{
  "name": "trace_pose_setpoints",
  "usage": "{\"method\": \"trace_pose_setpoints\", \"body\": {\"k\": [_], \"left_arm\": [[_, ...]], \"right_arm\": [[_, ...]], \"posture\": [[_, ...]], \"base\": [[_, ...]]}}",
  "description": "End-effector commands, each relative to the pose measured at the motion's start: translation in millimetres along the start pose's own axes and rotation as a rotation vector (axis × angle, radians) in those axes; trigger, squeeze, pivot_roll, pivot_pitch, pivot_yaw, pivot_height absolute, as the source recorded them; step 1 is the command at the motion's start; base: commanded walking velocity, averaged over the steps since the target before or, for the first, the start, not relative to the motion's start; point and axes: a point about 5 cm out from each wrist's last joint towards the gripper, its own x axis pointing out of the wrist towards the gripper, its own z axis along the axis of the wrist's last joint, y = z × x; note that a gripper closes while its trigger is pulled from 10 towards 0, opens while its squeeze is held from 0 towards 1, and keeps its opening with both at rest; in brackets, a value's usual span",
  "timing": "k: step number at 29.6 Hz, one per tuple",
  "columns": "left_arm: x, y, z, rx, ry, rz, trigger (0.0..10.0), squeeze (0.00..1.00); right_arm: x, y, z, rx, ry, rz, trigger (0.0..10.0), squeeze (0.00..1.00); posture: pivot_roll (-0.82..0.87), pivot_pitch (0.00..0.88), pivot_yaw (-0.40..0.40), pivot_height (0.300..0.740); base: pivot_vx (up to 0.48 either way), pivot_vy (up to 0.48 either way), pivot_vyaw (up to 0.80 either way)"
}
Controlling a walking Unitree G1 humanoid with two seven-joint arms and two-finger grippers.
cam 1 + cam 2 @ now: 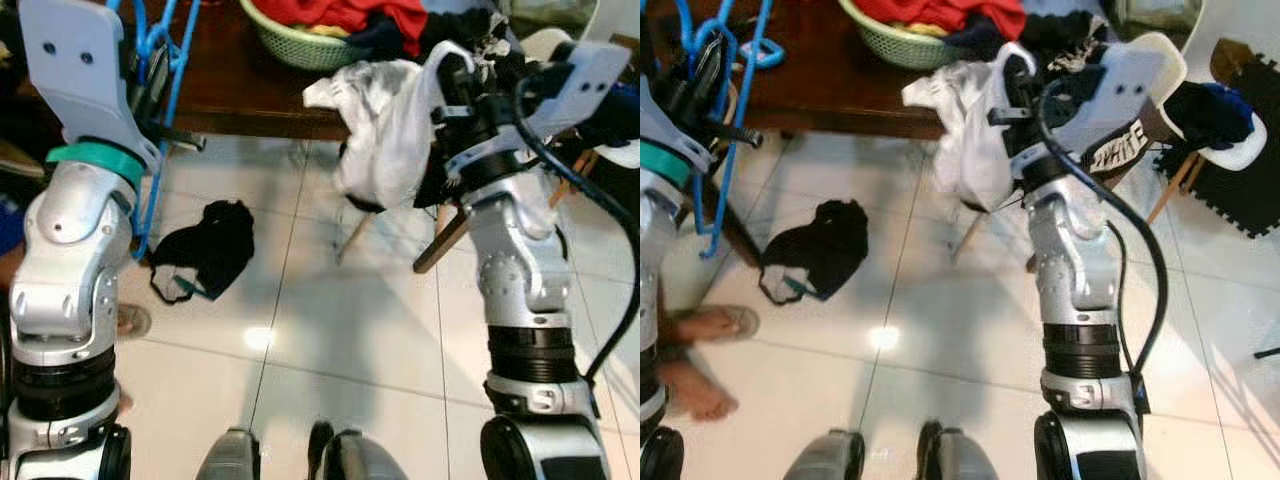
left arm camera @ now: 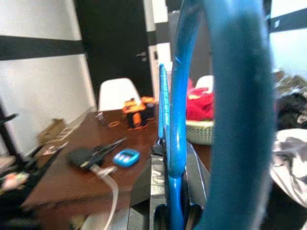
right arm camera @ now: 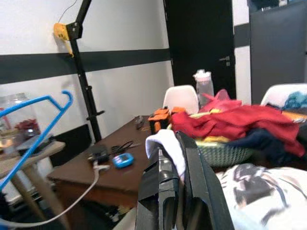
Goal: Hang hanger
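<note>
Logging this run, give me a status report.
Left gripper shut on blue plastic hanger. Right gripper shut on white cloth garment. Black garment on floor ahead.

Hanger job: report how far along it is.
Picked up: the left claw is shut on the blue hanger, the right claw on the white garment. In hand: both are raised before the wooden table. Left: garment not yet on the hanger, nothing hung.

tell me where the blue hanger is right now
The blue hanger is on the robot's left in the head views, clamped in the left gripper and hanging in front of the brown table, above the black garment on the floor.
</note>
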Motion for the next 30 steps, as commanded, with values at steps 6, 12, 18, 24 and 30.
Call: {"method": "trace_pose_setpoints", "body": {"k": [6,12,18,24,30], "left_arm": [[0.6,-6.4,-1.4,-0.012,0.011,-0.016,10.0,0.00],[-0.4,-18.3,-11.1,-0.082,0.078,-0.047,10.0,0.00],[-8.7,-29.1,-40.4,-0.141,0.209,-0.089,10.0,0.00],[-21.4,-36.9,-79.2,-0.125,0.335,-0.124,10.0,0.00],[-44.8,-49.0,-126.0,-0.116,0.493,-0.127,10.0,0.00]], "right_arm": [[-2.0,-6.4,5.7,-0.022,-0.018,-0.019,10.0,0.00],[-3.3,-7.6,4.8,-0.026,-0.013,-0.026,10.0,0.00],[-10.9,-10.8,-4.7,-0.029,0.025,-0.040,10.0,0.00],[-33.4,-16.5,-40.0,-0.040,0.162,-0.078,10.0,0.00],[-87.4,-25.8,-97.7,-0.067,0.410,-0.145,10.0,0.00]], "posture": [[0.17,0.098,-0.032,0.737],[0.16,0.099,-0.034,0.737],[0.16,0.097,-0.039,0.737],[0.15,0.098,-0.047,0.737],[0.13,0.101,-0.044,0.737]], "base": [[0.000,0.000,0.00],[0.000,0.000,0.00],[0.000,0.000,0.00],[0.000,0.000,0.00],[0.000,0.000,0.00]]}}
